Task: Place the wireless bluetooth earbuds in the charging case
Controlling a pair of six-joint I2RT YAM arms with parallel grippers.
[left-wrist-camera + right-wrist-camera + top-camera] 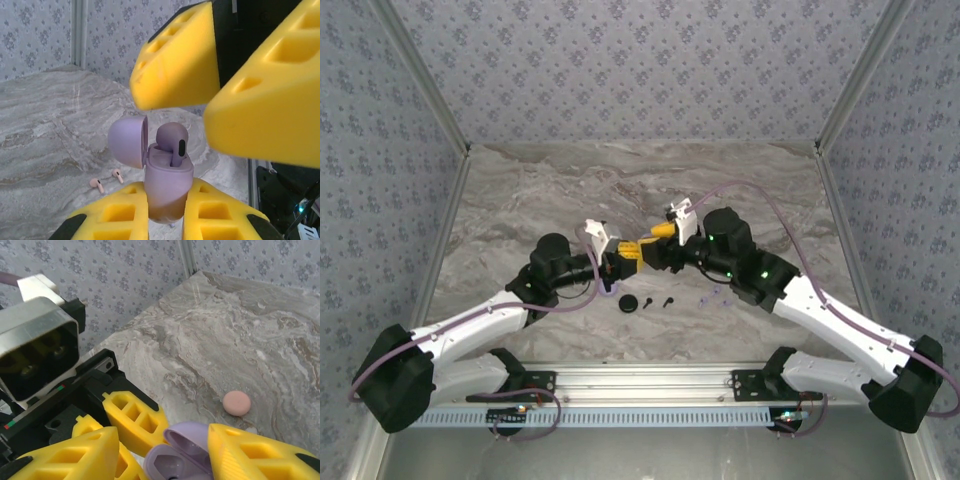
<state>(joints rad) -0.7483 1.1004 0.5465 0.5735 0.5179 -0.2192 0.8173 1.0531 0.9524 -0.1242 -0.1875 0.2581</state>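
Table (520, 200): grey marbled top. The two arms meet over its middle, with loose pieces on the near side.
Left gripper (617, 262): closed tight on the body of the purple charging case (167, 175), holding it upright above the table.
Right gripper (645, 245): jaws parted and holding nothing. The yellow fingers (175, 65) stand on either side of the case's open top, just above the earbud and apart from it.
Pink round case (236, 403): lies on the table near the middle, beneath the grippers.
Black case (628, 303): rests near the middle of the table with a black earbud (668, 301) just to its right.
Case lid (128, 142): hinged open to the back.
Purple earbud (172, 137): its stem is down in a socket of the held case, and its head rises above the rim.
Pink earbuds (97, 185): two lie loose on the table beyond the held case.
Step in hand: judged to be releasing one purple earbud into the case. Whether it is fully seated cannot be told.
Next move: likely the right gripper lifts straight off without nudging the earbud, perhaps presses it home, then fetches the matching purple earbud. The left gripper needs to keep the case steady and upright.
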